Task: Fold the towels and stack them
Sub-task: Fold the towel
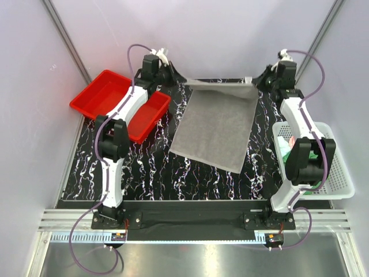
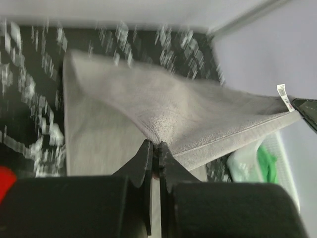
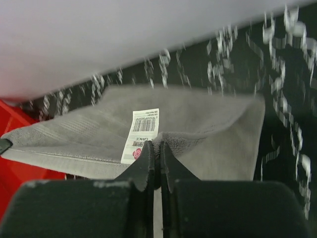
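A red tray [image 1: 95,95] sits at the far left of the worktop [image 1: 150,164]. Beside it, the left claw [image 2: 154,146] pinches the far left corner of the grey towel [image 1: 216,124]. The towel's far edge is lifted and the rest lies flat mid-worktop. The right claw [image 3: 157,145] grips the far right corner by the label [image 3: 142,135]. A basket [image 1: 341,176] at right holds a green towel [image 2: 266,166].

Both arms stretch from their bases at the bottom edge to the upper part of the top view. The left arm [image 1: 113,141] runs up the left side, its wrist turned inward at upper left. The right arm [image 1: 305,158] mirrors it at upper right. The left gripper [image 1: 176,77] and right gripper [image 1: 258,81] face each other, each with its jaws pinched tight on a corner of the grey towel [image 1: 216,124].
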`<action>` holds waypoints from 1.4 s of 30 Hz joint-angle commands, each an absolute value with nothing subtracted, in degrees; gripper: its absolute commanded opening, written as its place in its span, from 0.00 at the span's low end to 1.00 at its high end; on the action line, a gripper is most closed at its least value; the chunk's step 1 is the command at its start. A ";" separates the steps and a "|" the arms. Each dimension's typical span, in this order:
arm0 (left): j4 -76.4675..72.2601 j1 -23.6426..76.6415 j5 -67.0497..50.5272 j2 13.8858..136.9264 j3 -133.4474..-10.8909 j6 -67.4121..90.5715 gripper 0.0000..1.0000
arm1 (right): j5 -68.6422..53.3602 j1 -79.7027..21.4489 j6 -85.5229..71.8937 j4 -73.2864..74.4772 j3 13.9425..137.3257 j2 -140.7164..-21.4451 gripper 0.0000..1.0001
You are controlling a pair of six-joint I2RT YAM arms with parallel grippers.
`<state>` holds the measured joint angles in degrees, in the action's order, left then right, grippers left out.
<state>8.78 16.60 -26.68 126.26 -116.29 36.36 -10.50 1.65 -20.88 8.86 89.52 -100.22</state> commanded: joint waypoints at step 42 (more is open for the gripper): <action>27.25 26.45 -8.00 98.62 -55.73 31.81 0.00 | -15.13 -1.14 -33.40 25.14 41.66 -80.41 0.43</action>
<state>27.42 25.34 -10.37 100.75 -59.81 29.17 -18.90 -0.75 -33.69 26.96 39.11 -77.25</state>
